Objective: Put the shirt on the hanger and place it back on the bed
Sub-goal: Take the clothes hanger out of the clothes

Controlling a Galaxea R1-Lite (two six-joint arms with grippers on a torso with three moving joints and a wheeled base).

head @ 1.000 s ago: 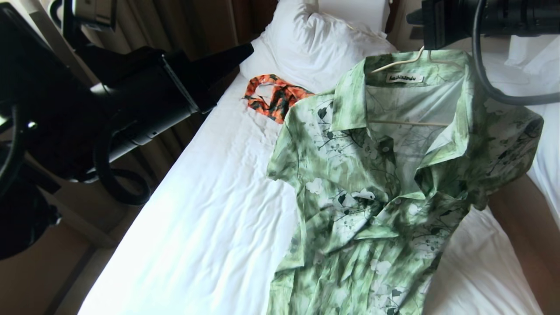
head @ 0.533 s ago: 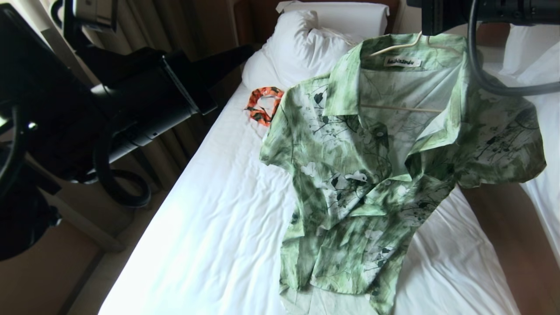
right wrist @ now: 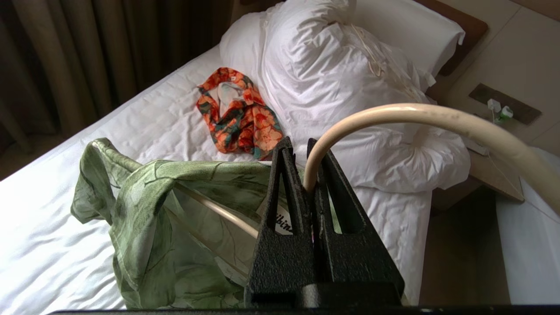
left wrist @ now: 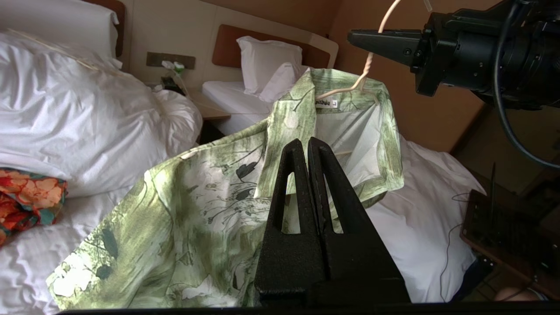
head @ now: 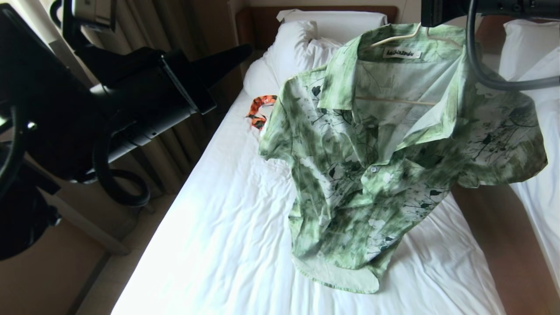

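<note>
Now, starting at the left: the left gripper hangs off the bed's left edge, up by the brown curtains, its two black fingers pressed flat together with nothing between them. It points across at the shirt without touching it.

Moving onto the bed, the wrinkled white sheet runs up to a heap of white pillows under the dark headboard. A small orange patterned garment lies on the sheet just below the pillows, half hidden behind the shirt's left sleeve.

Then the shirt itself: green and white, leafy print, collar open, label showing. It hangs on the cream hanger, whose bar crosses inside the neck opening. The top of the shirt is lifted clear above the bed, while the hem droops down and rests crumpled on the sheet. One sleeve reaches out past the bed's right edge, above the brown floor strip.

Up at the bed's right, near the headboard, the right gripper is clamped on the hanger's neck, just under the curved hook, carrying hanger and shirt together.

Farther right, beyond the floor strip, a second white bed shows with its own pillow.
</note>
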